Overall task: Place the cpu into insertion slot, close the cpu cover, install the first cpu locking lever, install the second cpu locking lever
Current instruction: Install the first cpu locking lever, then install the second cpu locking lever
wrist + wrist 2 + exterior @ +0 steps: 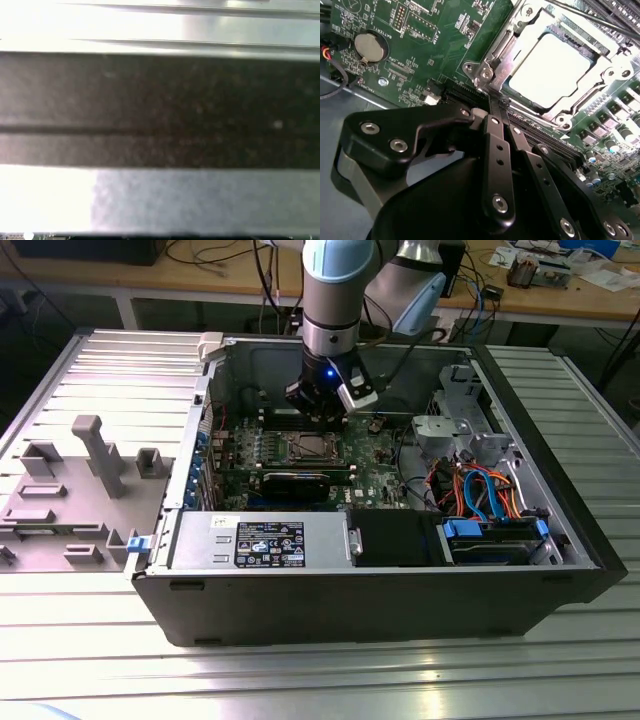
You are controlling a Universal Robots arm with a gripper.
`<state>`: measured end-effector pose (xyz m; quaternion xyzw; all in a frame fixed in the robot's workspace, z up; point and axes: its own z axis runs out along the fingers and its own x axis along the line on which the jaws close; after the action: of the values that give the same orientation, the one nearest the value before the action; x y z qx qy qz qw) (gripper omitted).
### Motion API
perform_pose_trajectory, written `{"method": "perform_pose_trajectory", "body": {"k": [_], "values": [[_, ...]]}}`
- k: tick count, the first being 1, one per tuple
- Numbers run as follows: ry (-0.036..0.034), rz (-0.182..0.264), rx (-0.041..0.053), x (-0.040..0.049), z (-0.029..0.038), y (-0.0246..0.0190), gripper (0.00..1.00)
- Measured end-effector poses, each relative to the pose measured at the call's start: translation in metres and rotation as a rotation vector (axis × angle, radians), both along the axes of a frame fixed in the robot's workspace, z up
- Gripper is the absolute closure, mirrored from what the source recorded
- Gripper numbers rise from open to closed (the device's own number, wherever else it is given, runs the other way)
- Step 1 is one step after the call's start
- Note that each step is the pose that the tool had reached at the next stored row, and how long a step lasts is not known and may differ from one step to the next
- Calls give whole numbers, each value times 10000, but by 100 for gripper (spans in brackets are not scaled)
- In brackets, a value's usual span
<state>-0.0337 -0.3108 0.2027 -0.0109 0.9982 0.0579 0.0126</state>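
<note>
- Black gripper (pixel 495 107) links crowd the near part of the second wrist view; its two fingers lie pressed together with nothing between them, tips resting by the near corner of the silver socket frame.
- Toward the exterior view's left, a grey plastic tray (pixel 70 490) sits on the ribbed metal table (pixel 320 680), well apart from the work.
- At the middle, inside the open computer case (pixel 380 600), the arm hangs over the green motherboard (pixel 435 45), with the gripper just at the far side of the socket.
- Cpu (pixel 547 67) is a flat square with a pale, dull metal top; it lies flat in the insertion slot (pixel 312 448).
- Cpu cover (pixel 517 50), a thin silver frame, appears lowered around the chip, its window showing the chip's top.
- My judgement: the work is at a locking lever (pixel 492 70) near that corner; push it smoothly along its arc, keeping the fingertips off the chip and nearby parts.
- On the exterior view's right, orange and blue cables (pixel 480 490) run beside a drive bay.
</note>
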Motion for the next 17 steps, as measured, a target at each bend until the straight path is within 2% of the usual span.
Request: {"method": "perform_pose_trajectory", "body": {"k": [5,10,17], "values": [[2,2,-10,0,28,-1,89],[3,1,-26,0,29,-60,89],[3,1,-26,0,28,-79,89]]}}
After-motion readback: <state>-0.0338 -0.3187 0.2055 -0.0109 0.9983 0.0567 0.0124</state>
